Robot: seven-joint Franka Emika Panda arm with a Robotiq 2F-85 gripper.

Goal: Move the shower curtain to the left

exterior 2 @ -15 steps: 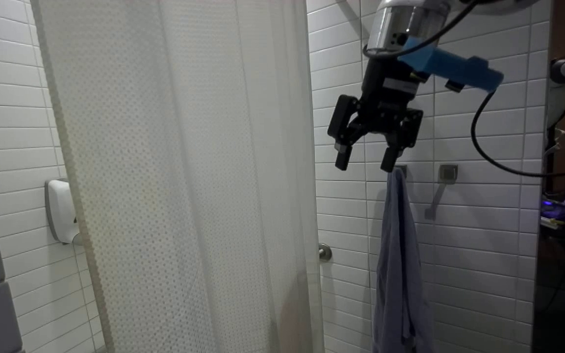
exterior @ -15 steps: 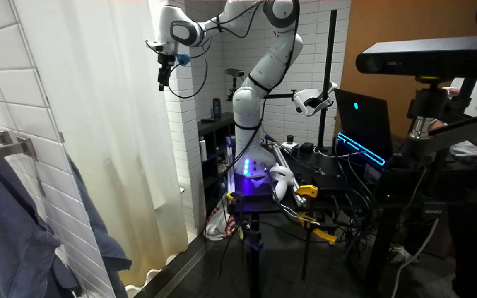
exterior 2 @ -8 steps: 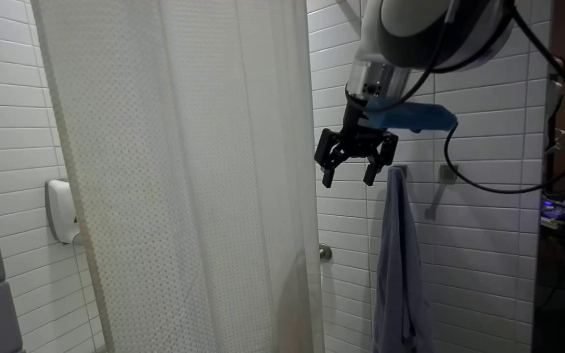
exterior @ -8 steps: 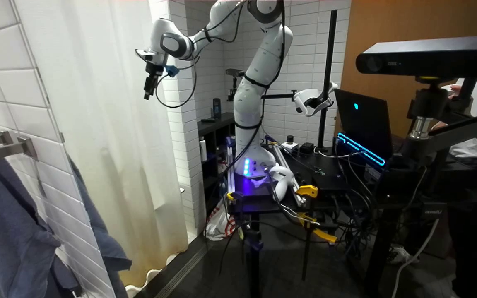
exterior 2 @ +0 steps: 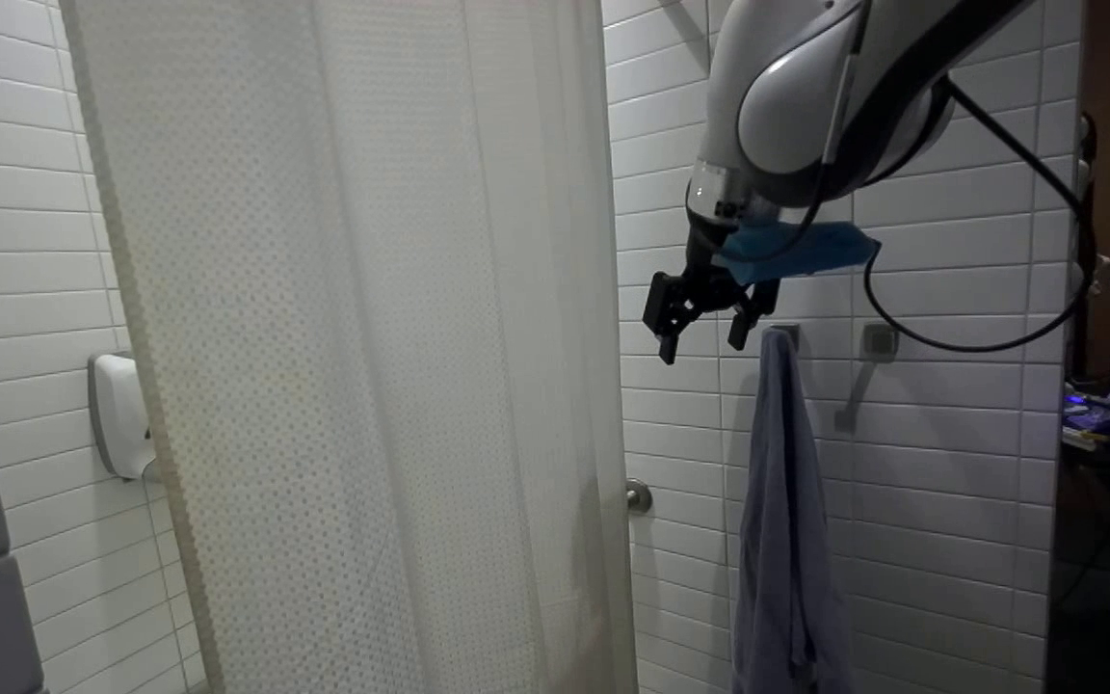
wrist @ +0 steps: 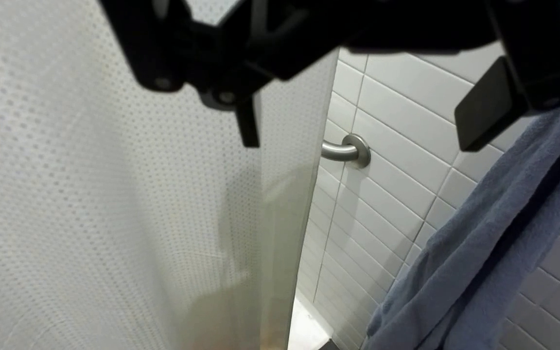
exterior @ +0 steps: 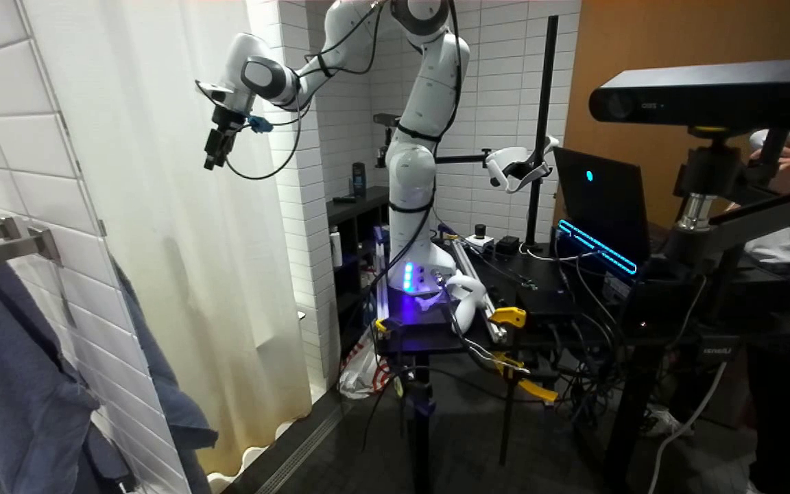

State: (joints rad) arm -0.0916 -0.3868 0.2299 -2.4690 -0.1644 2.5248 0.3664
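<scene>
Both fingers of the claw stand wide apart, empty, so best straddle the edge of the shower curtain, clear of the towel, before squeezing.

White dotted fabric shower curtain: upper edge is cut off in both exterior views; it conceals part of a brushed-metal grab bar in the wrist view. Black two-finger gripper: body is cropped by that view's top edge. Blue-grey cloth towel: cropped there at bottom and right. Person in white and dark clothing: cut by an exterior view's right edge, partly behind a grey-and-black bar-shaped camera, whose lettering is illegible.
</scene>
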